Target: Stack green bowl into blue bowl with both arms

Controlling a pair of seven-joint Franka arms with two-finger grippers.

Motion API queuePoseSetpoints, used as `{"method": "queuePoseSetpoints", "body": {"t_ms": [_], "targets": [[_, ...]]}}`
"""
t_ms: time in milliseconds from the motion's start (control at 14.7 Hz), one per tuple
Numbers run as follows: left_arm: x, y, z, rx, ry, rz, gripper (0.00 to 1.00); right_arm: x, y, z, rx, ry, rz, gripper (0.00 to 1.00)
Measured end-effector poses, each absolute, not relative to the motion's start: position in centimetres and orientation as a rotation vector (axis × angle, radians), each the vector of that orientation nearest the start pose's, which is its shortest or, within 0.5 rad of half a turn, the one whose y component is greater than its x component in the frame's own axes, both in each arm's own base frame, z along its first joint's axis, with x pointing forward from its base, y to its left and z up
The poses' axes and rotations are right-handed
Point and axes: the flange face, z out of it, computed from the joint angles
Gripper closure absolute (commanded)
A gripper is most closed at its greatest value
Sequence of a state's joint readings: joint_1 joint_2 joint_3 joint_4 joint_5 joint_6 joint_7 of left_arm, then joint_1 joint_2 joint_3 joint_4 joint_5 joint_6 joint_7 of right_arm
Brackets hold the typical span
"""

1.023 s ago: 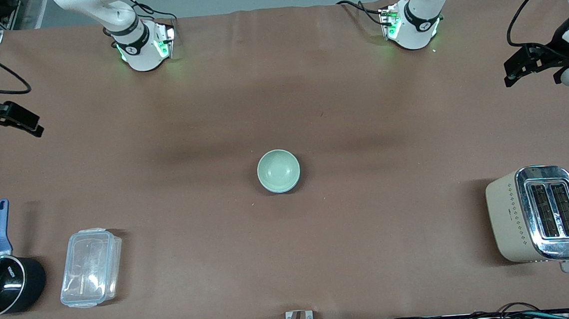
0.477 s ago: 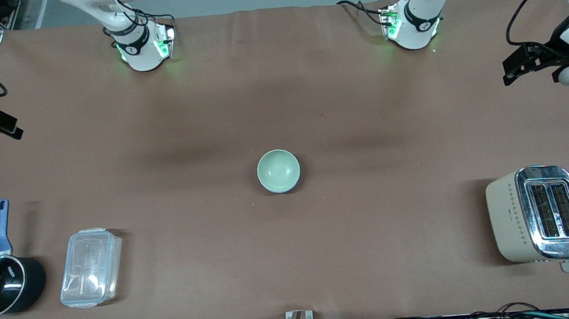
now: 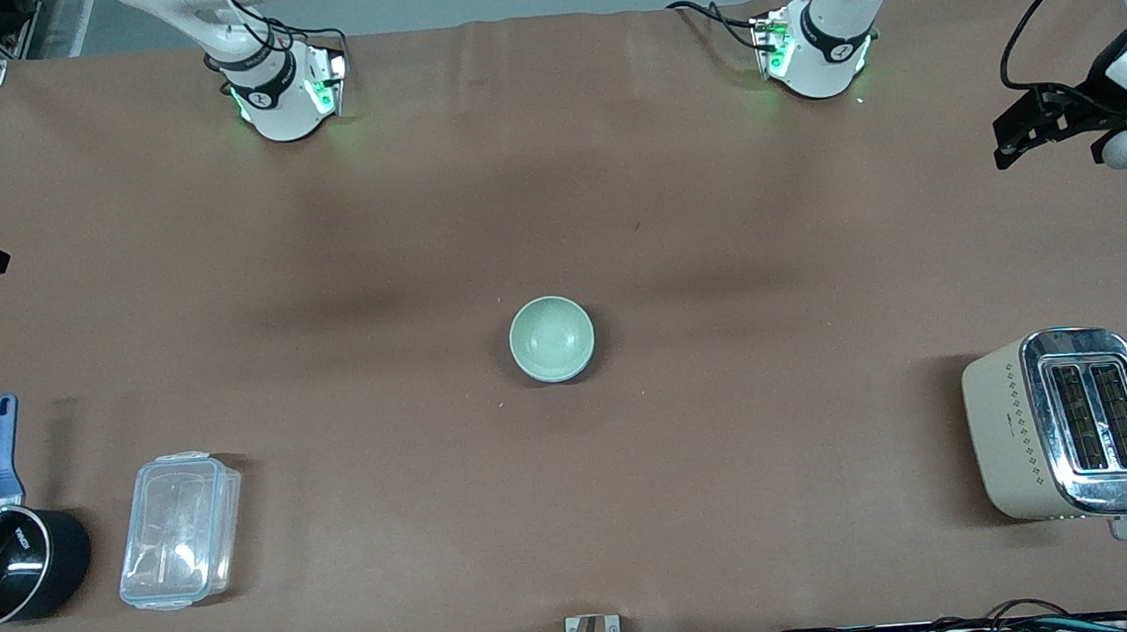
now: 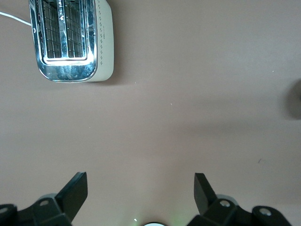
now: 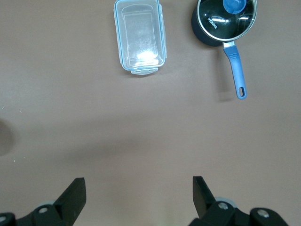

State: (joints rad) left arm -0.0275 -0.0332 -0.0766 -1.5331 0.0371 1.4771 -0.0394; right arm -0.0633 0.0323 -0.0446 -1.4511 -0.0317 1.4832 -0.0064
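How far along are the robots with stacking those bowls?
It looks finished: the green bowl sits mid-table, apparently nested in the blue bowl, which is hidden if so. The left gripper and right gripper are open, empty, and up over the table's ends. Nothing seems left.

Green bowl [image 3: 551, 338]: matt, smooth pale glaze-like finish. Table covering [image 3: 556, 207]: matt brown sheet, faintly creased. Toaster [image 3: 1067, 423]: glossy chrome top, matt cream body with a dotted pattern. Food container [image 3: 180, 530]: clear, glossy plastic. Saucepan [image 3: 6, 563]: black body, glass lid with metal rim, smooth blue handle. Left gripper [image 4: 140, 193] and right gripper [image 5: 139, 194]: matt black fingers.
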Motion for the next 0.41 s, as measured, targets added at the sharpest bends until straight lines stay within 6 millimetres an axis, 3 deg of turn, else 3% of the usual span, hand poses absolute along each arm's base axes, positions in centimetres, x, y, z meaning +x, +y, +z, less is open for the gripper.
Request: {"method": "queuePoseSetpoints", "body": {"t_ms": [409], "targets": [[53.2, -5.3, 65.3, -3.096, 0.175, 0.031, 0.0, 55.5, -4.9, 65.5, -3.149, 0.124, -0.009, 0.0]]}}
